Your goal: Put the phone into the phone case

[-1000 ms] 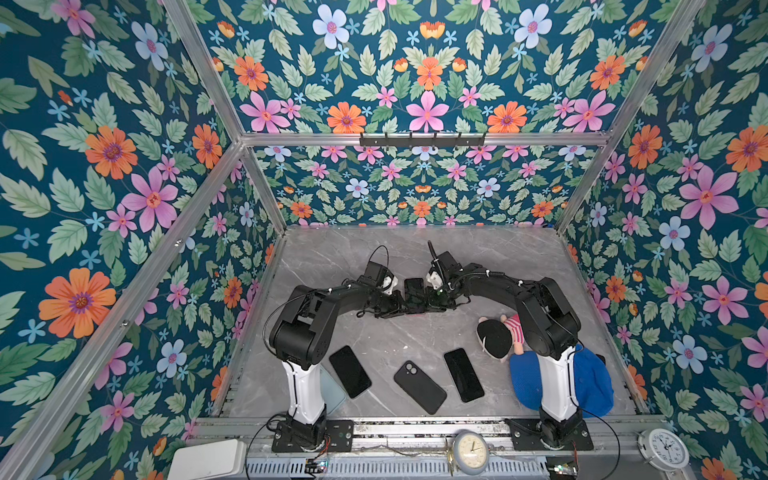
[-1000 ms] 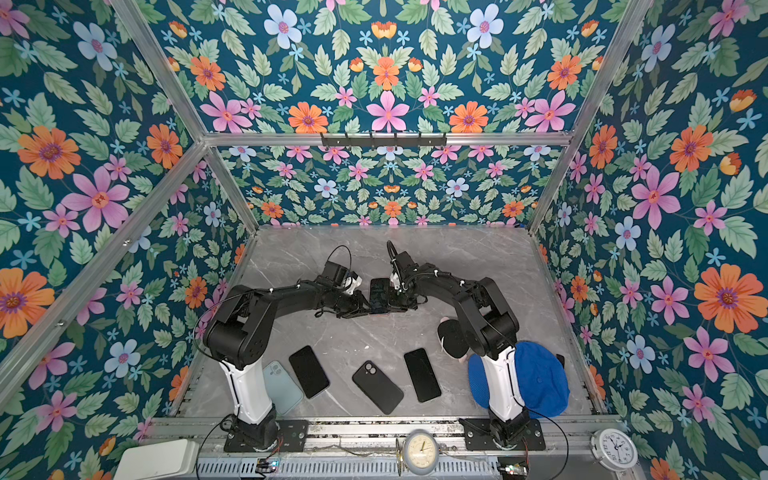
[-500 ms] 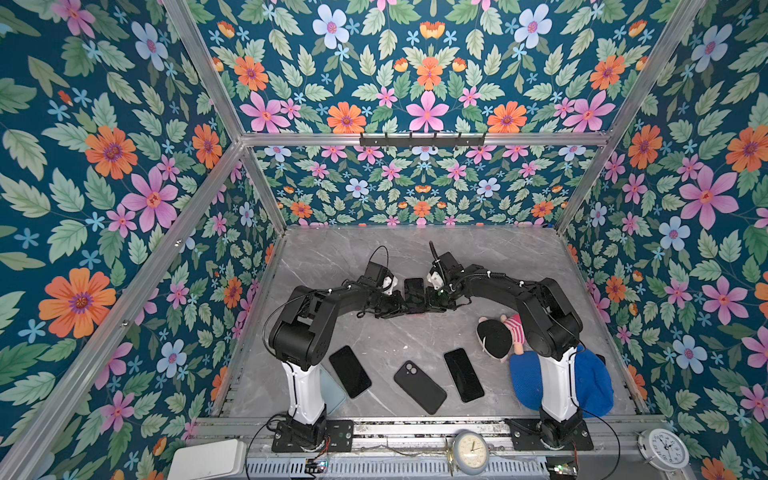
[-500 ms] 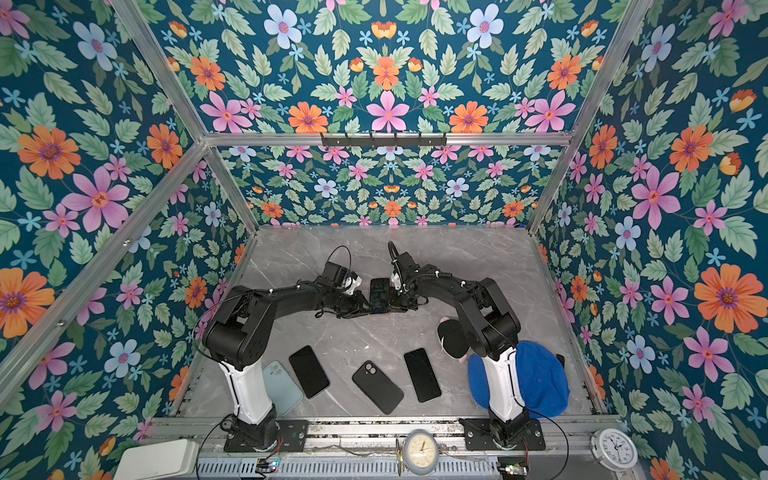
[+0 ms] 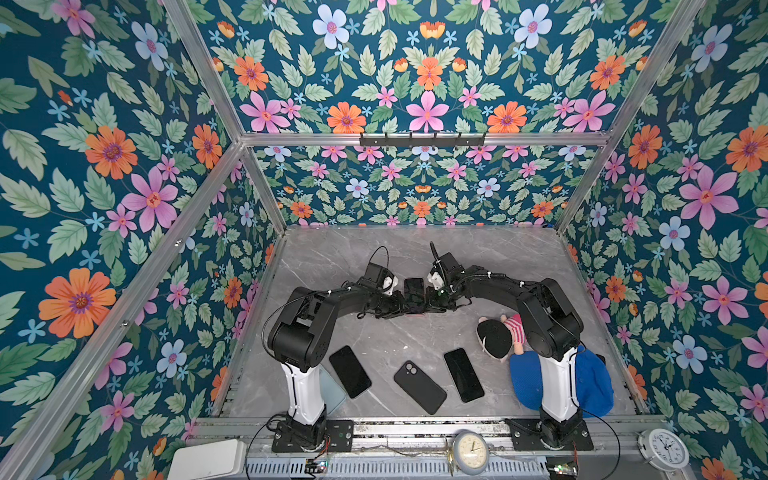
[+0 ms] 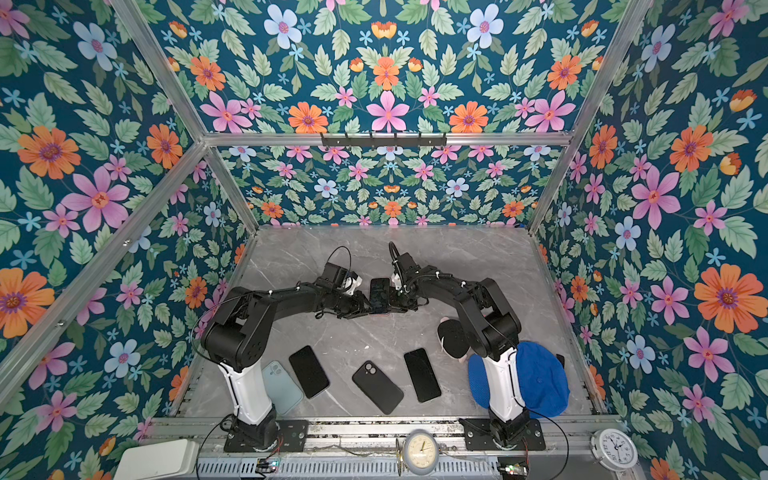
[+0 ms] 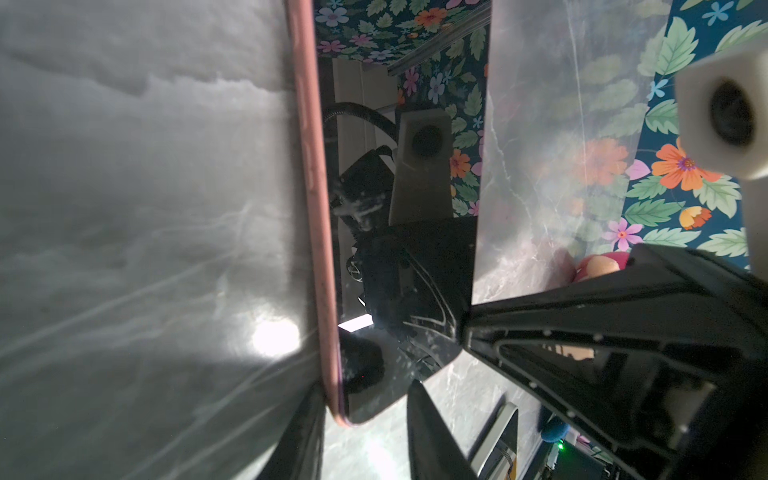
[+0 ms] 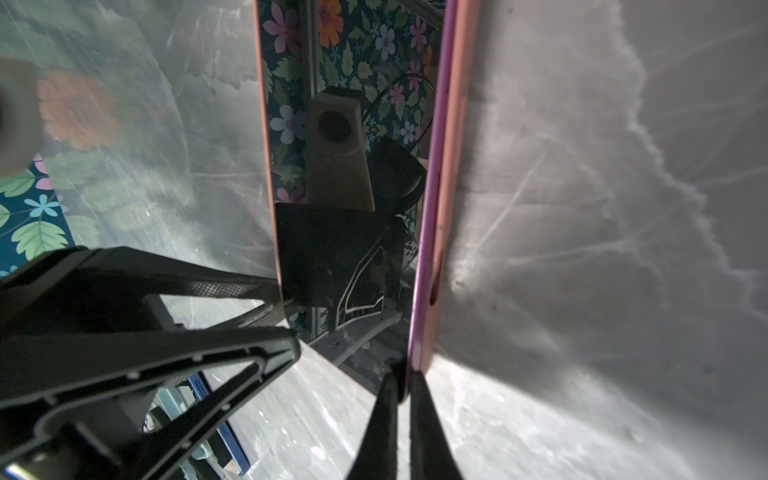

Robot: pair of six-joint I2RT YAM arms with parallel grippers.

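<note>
In both top views you get bright, even light from overhead: the flowered walls (image 5: 124, 166) and marble table (image 5: 332, 257) are sharp, shadows beneath the arms (image 5: 332, 299) short and soft, and the wide lens splays the walls outward toward the corners. Your left wrist view is dimmer, with a white glare patch on the table beside the case (image 7: 316, 208); the phone (image 7: 399, 249) glass mirrors its surroundings. In the right wrist view, the white camera housing (image 8: 16, 116) is badly blurred.

Doll (image 5: 494, 338) by blue cap (image 5: 594, 386); grey clock (image 5: 469, 452) & white clock (image 5: 660, 446) at front.
</note>
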